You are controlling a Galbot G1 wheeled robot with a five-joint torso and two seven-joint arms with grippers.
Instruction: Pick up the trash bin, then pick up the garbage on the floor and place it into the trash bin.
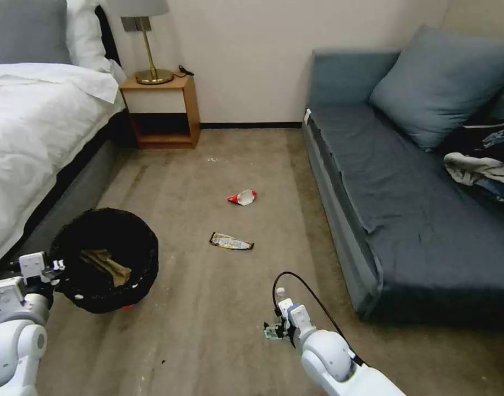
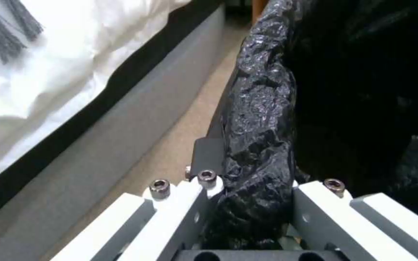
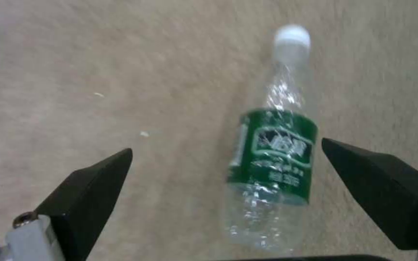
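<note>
The trash bin [image 1: 104, 258], lined with a wrinkly black bag, stands at the left by the bed, and a tan paper wad [image 1: 107, 265] lies inside it. My left gripper [image 1: 55, 268] is shut on its rim; in the left wrist view the bagged rim [image 2: 259, 137] is pinched between the fingers [image 2: 204, 203]. My right gripper [image 3: 226, 145] hangs open over a clear bottle [image 3: 273, 156] with a green label and white cap, lying on the carpet between the fingers. A black-gold wrapper [image 1: 231, 241] and a red-white wrapper [image 1: 242, 197] lie farther ahead. The right gripper [image 1: 277, 329] is low at centre.
A white bed [image 1: 32, 126] runs along the left and a blue-grey sofa [image 1: 406, 192] with a cushion and clothes [image 1: 483, 162] along the right. A wooden nightstand [image 1: 163, 110] with a lamp stands at the far wall. Carpet lies open between them.
</note>
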